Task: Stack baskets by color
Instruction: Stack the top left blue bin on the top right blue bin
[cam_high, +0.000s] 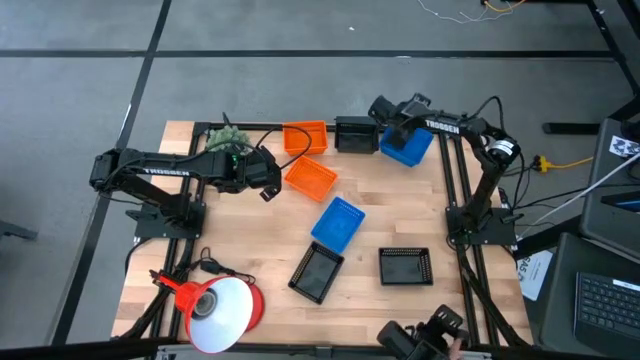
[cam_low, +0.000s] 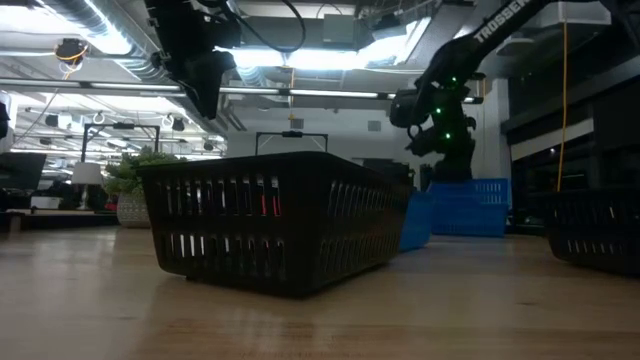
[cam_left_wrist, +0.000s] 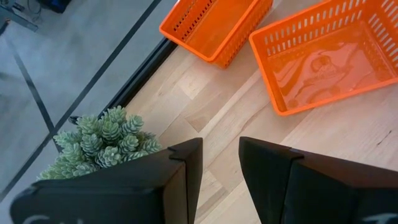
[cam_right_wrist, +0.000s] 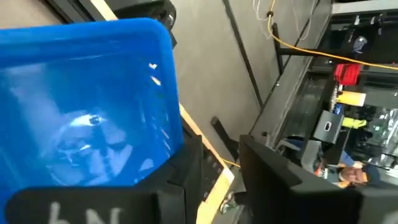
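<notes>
Two orange baskets (cam_high: 305, 137) (cam_high: 310, 178) lie at the far middle, beside a black basket (cam_high: 353, 133). One blue basket (cam_high: 338, 222) lies mid-table, and two more black baskets (cam_high: 316, 271) (cam_high: 405, 266) rest nearer the front. My left gripper (cam_left_wrist: 221, 152) hovers open just left of the nearer orange basket (cam_left_wrist: 326, 56), nothing between its fingers. My right gripper (cam_right_wrist: 221, 155) stands open at the far right over another blue basket (cam_right_wrist: 87, 99), with the basket's wall beside one finger (cam_right_wrist: 183, 180) and the gap between the fingers bare. My right gripper comes slanting down at the blue basket's end wall (cam_right_wrist: 174, 118) at the far right corner. Whether its finger touches that wall, I cannot tell. The basket sits on the table.
A small green plant (cam_high: 225, 140) stands at the far left behind my left gripper. A red-orange cone lamp (cam_high: 222, 310) lies at the near left corner. Bare wood shows between the mid-table baskets and along the right side (cam_high: 420, 210).
</notes>
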